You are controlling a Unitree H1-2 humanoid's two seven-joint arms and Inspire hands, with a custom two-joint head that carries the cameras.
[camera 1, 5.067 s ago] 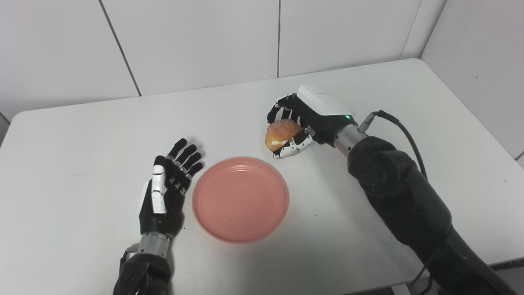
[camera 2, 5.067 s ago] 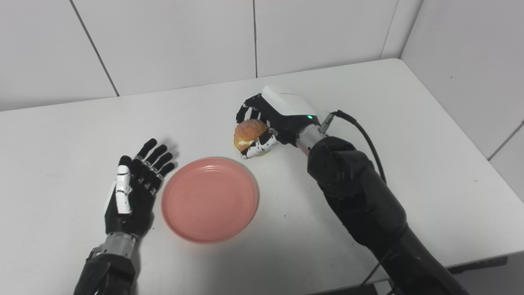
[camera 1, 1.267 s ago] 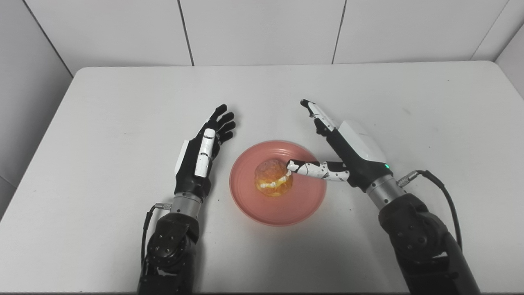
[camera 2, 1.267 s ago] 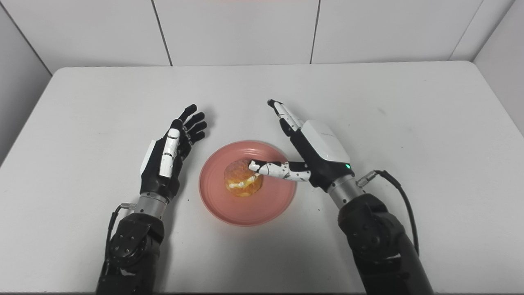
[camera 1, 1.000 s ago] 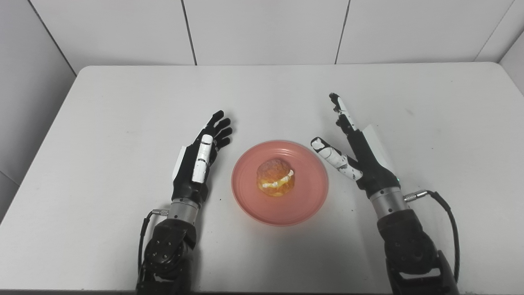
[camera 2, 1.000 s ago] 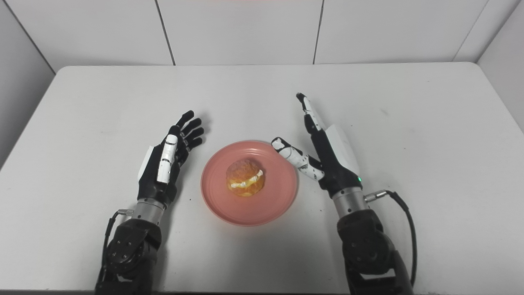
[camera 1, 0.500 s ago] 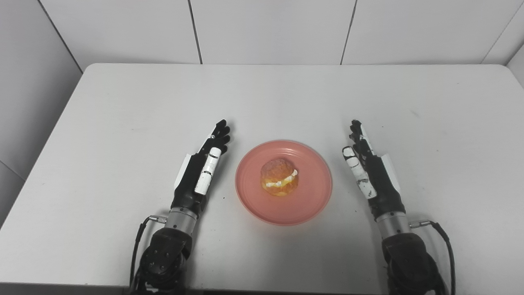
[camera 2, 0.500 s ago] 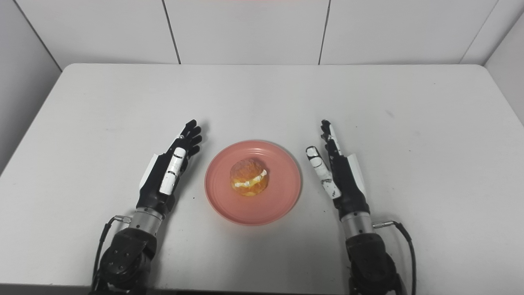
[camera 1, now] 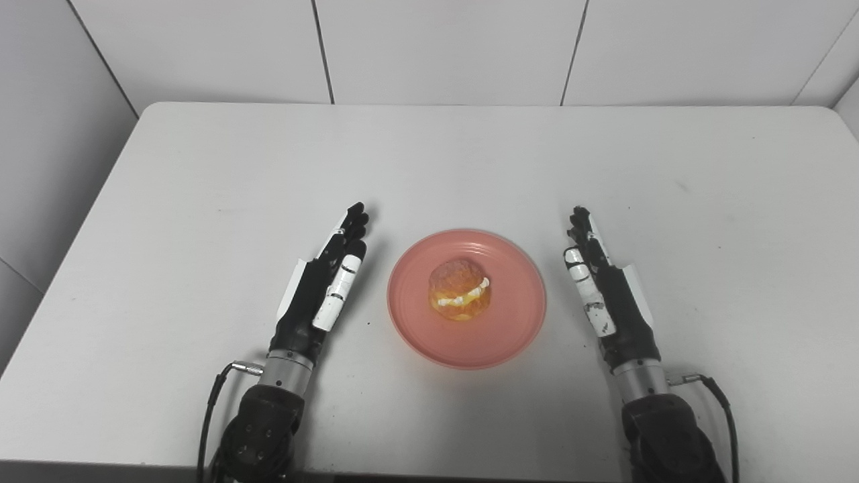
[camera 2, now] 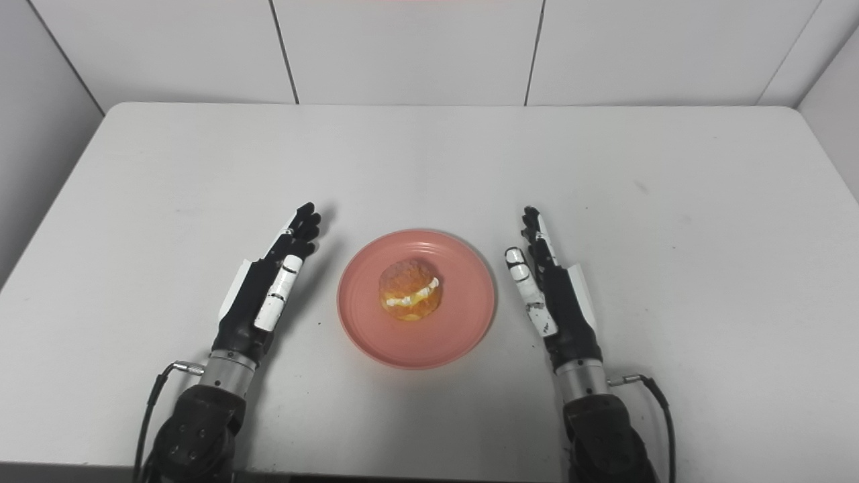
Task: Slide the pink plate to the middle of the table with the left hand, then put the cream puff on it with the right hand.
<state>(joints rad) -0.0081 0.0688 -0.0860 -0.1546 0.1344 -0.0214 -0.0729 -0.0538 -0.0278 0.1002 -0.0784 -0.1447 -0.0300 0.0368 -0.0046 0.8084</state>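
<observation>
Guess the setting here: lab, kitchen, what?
Most likely a robot test bench or lab, not a kitchen: a bare white table boxed in by plain white panel walls, with only a pink plate holding a cream puff between the open left hand and right hand.

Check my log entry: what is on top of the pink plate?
One cream puff sits near the middle of the pink plate. The plate surface around the puff is bare.
</observation>
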